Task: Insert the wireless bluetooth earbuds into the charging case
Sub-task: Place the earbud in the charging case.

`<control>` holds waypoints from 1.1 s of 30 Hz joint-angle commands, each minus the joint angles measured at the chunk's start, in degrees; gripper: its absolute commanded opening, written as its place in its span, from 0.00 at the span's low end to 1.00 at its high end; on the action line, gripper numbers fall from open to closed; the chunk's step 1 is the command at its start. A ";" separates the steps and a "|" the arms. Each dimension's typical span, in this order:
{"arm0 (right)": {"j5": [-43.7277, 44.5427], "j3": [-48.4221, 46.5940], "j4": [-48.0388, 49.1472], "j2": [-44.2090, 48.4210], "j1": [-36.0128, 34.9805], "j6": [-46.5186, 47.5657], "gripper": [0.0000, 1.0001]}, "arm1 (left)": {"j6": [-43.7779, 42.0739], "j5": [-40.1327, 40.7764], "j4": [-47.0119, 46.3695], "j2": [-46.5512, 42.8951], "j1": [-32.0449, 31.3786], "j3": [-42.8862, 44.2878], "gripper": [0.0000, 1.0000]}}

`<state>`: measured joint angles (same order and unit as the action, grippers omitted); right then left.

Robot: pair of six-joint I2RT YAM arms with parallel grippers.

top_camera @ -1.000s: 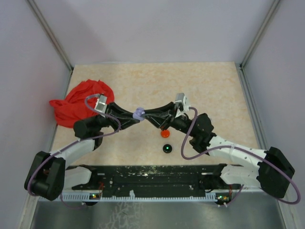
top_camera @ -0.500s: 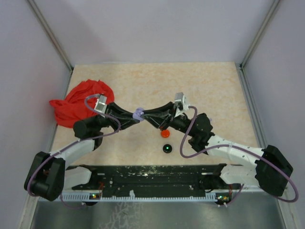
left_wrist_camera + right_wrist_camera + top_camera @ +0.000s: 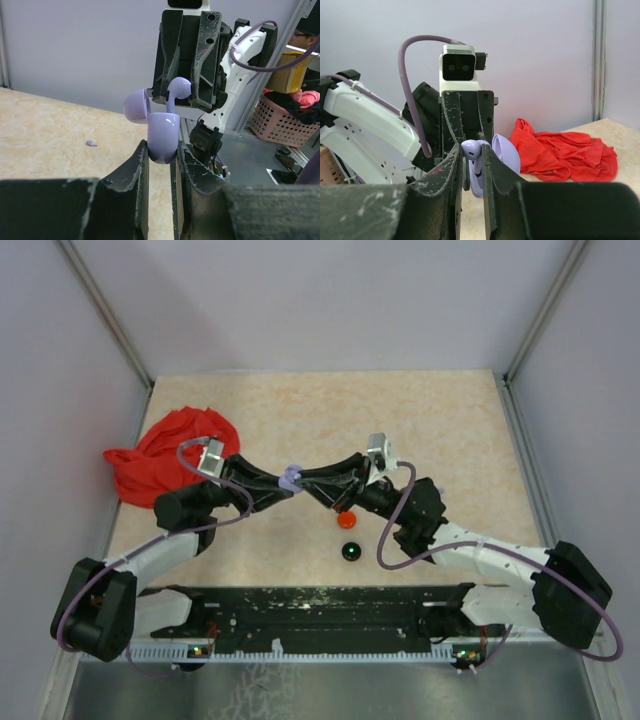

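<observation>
Since a second ago the right arm has drawn its elbow slightly inward, while everything else holds its place. The lavender earbud is pinched in the closed right jaws, its stem pointing down at the mouth of the open charging case. The left jaws clamp the case upright with its lid tipped back. Both hang above the middle of the table. Just nearer lie an orange disc and a black disc, and a red cloth sits at the far left.

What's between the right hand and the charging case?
Only the lavender earbud the right hand pinches, stem down at the open charging case in the left hand. Left wrist view.
</observation>
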<state>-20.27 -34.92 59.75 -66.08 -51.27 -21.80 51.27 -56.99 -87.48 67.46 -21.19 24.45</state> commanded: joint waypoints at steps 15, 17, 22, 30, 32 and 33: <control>-1.26 1.34 3.97 0.18 -1.03 -1.14 0.00 | 0.58 7.67 -15.08 -3.01 -0.39 -1.58 0.00; -2.08 1.03 2.94 0.00 -1.12 -0.94 0.00 | 0.59 7.86 -15.04 -3.20 -0.40 -1.44 0.00; -3.96 0.24 -0.14 -0.37 -1.21 -0.02 0.00 | 0.70 7.59 -15.02 -3.23 -0.45 -1.09 0.00; -2.71 -0.75 -5.74 0.74 -1.21 2.09 0.16 | -0.22 5.82 -15.07 -3.60 -0.35 -1.22 0.00; -0.88 -0.77 -8.01 2.14 -1.22 3.33 0.21 | -1.23 6.30 -15.09 -3.87 -0.45 -1.91 0.00; 0.25 -0.62 -9.21 3.00 -1.21 3.95 0.23 | -1.79 6.57 -15.09 -4.10 -0.39 -2.27 0.00</control>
<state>-21.17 -34.20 57.56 -65.49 -51.64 -20.58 51.11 -52.34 -87.44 65.10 -21.50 22.83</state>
